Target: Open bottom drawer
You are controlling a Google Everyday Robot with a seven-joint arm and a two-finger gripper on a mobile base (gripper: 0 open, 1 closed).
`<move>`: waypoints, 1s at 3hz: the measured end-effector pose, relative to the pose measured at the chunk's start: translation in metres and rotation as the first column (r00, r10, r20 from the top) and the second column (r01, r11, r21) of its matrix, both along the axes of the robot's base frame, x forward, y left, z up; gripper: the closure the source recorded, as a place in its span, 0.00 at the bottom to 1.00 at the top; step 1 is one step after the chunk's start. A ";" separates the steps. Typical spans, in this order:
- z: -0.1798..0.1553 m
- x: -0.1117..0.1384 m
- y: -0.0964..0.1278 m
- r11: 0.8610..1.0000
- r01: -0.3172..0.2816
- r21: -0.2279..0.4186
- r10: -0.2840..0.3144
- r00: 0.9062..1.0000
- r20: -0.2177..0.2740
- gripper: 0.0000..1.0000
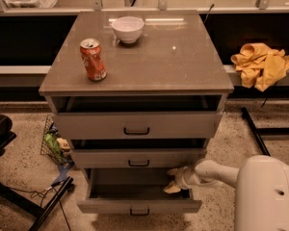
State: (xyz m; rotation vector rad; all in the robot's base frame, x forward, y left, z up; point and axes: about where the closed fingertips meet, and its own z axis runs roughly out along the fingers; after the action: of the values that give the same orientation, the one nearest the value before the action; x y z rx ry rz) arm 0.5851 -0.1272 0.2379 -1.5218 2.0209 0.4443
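Observation:
The bottom drawer (106, 206) is the lowest of the cabinet's three grey-beige drawers and has a small black bar handle (138, 211). It stands pulled out further than the two above, and its dark inside shows. My gripper (173, 180) is on the end of the white arm (209, 171) that comes in from the lower right. It sits over the drawer's right inner part, just below the middle drawer (137, 158). Its tan fingers (172, 189) are spread apart and hold nothing.
The top drawer (135, 125) is also slightly out. A red soda can (93, 60) and a white bowl (128, 29) stand on the cabinet top. A yellow cloth (261, 64) lies on the ledge at right. A wire basket (55, 143) and black chair legs (33, 203) are on the floor at left.

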 end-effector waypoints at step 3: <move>-0.030 -0.007 -0.025 0.999 0.042 -0.012 -0.042 0.999 -0.005 0.98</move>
State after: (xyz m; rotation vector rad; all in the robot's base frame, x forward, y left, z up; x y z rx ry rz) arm 0.5786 -0.1527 0.2081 -1.4833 2.0595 0.4206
